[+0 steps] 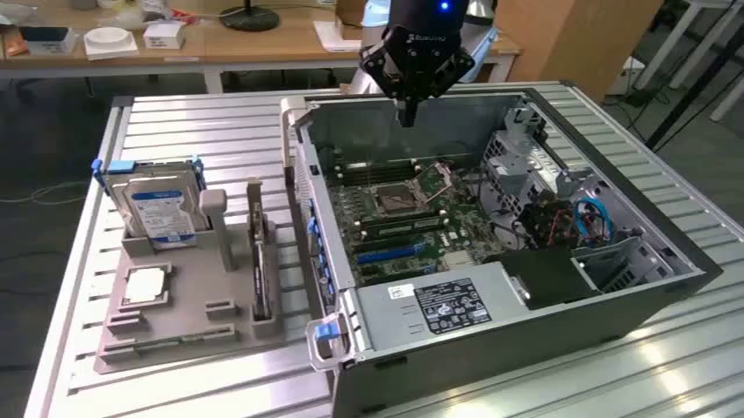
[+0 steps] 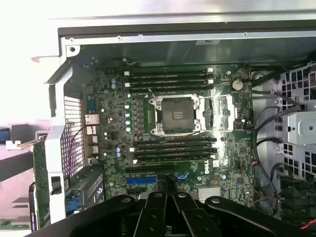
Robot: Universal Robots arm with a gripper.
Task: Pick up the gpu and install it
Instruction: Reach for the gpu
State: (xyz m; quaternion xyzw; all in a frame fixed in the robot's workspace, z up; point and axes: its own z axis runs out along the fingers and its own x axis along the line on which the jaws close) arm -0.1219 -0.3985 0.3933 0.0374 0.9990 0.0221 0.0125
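My hand hangs over the open case, fingers pressed together on nothing, above the motherboard. The gpu stands on edge in its holder, well apart from the hand beyond the case wall. I'd judge it is kept upright for an easy pinch.

Soft, even light falls from above on the worktop. In the exterior view its metal slats throw a pale glare toward the exterior view's right. The walls of the open computer case shade its inside, so the motherboard sits dimmer than the slats around it. A small blue lamp glows on my wrist. In the wrist view, the area outside the case at the upper left burns out to white, the metal socket frame glints, and my claw reads as a black silhouette.
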